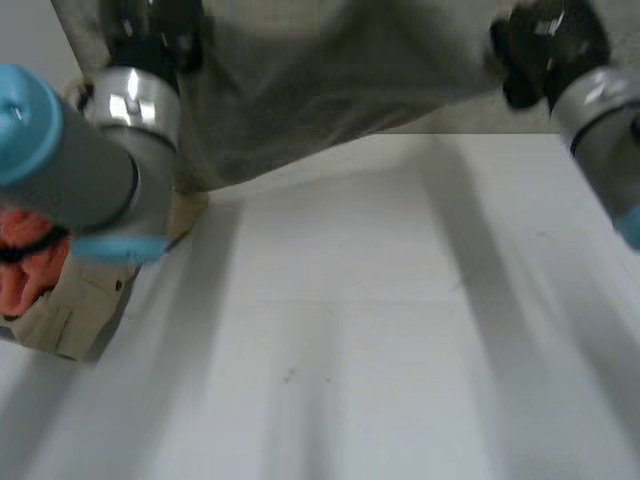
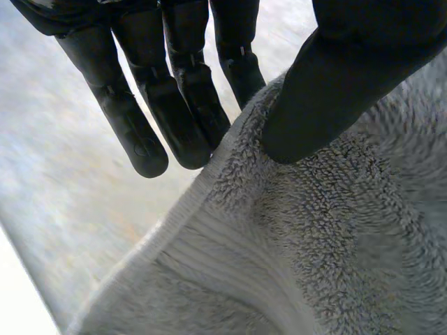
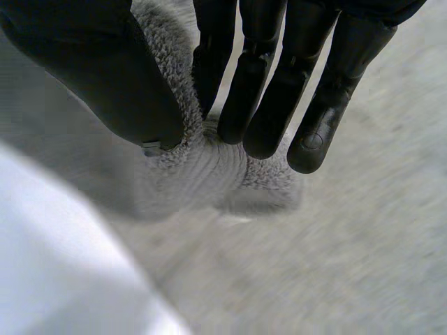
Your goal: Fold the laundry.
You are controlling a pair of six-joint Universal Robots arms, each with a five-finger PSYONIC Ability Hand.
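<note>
**Two hands pinch one towel, held up over table**

One grey terry-cloth towel (image 1: 320,90) hangs spread betw. both hands over the far part of the white table (image 1: 380,330).

L hand (image 2: 335,91): thumb pressed on the towel's fluffy face, straight fingers (image 2: 174,105) behind the ribbed hem. It pinches the edge at the towel's L upper end.

R hand (image 3: 105,77): thumb and fingers (image 3: 279,112) closed together on a bunched corner at the R upper end.

Edges, head view: the towel's lower edge runs slanted, lowest at L and rising toward R. Cannot tell if the low end touches the table.

The low end hangs near a beige folded garment (image 1: 75,310) at the table's L side, w/ an orange-pink cloth (image 1: 25,270) against it. L arm's grey joint (image 1: 100,160) covers part of that pile.

Room: a broad stretch of bare table lies betw. the towel's lower edge and the near side, widest to the R.
</note>
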